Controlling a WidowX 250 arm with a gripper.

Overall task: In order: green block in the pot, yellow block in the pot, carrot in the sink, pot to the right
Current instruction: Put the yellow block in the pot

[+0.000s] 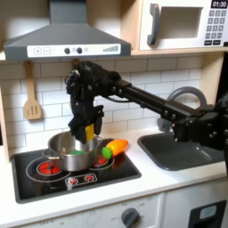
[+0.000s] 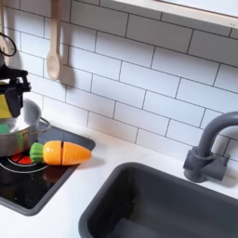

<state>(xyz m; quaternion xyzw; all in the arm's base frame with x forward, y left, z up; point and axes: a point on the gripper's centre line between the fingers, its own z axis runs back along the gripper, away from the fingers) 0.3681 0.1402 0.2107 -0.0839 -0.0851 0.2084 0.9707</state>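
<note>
Yellow block [image 1: 88, 133] sits pinched between the fingers of the gripper [image 1: 87, 134], held just above the open mouth of the pot [image 1: 61, 152] in the first exterior view. The jaws are narrowed on the block, which hangs upright over the pot's rear rim. Inside the pot, a patch of bright green shows low against the wall: the green block [image 1: 78, 151], directly beneath the gripper. In the second exterior view the gripper [image 2: 9, 104] appears at the left edge, above the pot [image 2: 23, 130], with a bit of yellow showing between its fingers.

On the black stovetop [image 1: 107, 174], just beside the pot toward the first exterior view's right, lies the carrot [image 1: 117, 148], its leafy end touching or nearly touching the pot's wall. In the second exterior view the carrot [image 2: 61, 152] lies on its side, well apart from the sink [image 2: 139, 209], whose faucet [image 2: 206, 149] stands at the back.
</note>
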